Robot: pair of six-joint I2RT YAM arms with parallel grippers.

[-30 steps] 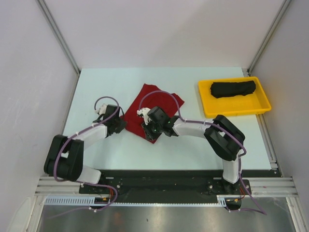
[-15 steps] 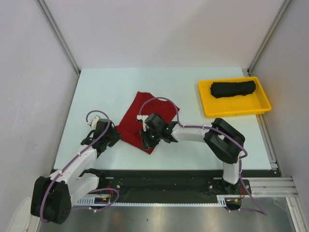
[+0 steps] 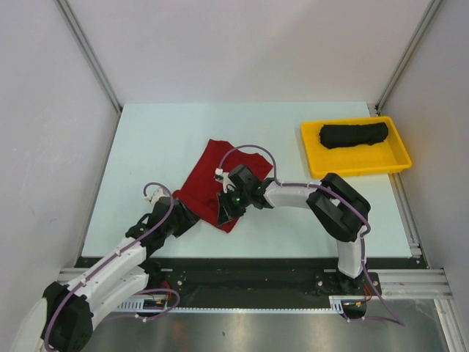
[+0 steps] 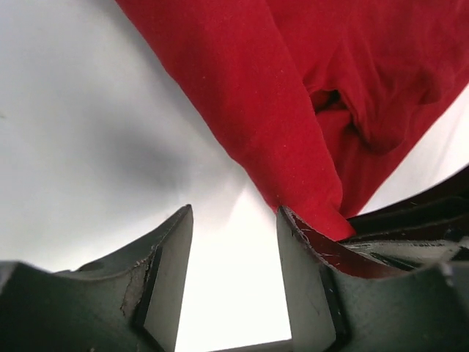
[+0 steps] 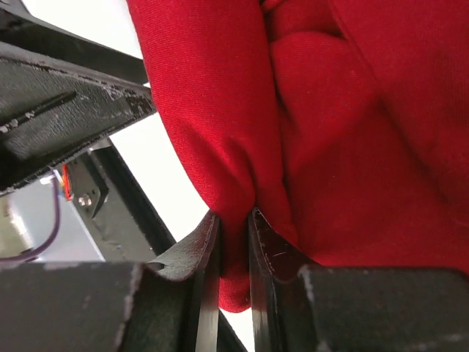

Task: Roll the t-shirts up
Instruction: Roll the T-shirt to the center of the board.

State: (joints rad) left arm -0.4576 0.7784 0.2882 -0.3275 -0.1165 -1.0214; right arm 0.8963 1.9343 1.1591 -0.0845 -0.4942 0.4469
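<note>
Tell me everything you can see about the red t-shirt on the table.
The red t-shirt is plain, soft, deep red cloth, folded into a rough, creased diamond that lies near the middle of the white table. The right gripper pinches a fold at its near corner. The left gripper stands open just beside its near-left edge, with only bare table between its fingers.

Yellow tray point(image 3: 344, 160) at far rt corner of pale tbl point(image 3: 154, 139).
</note>
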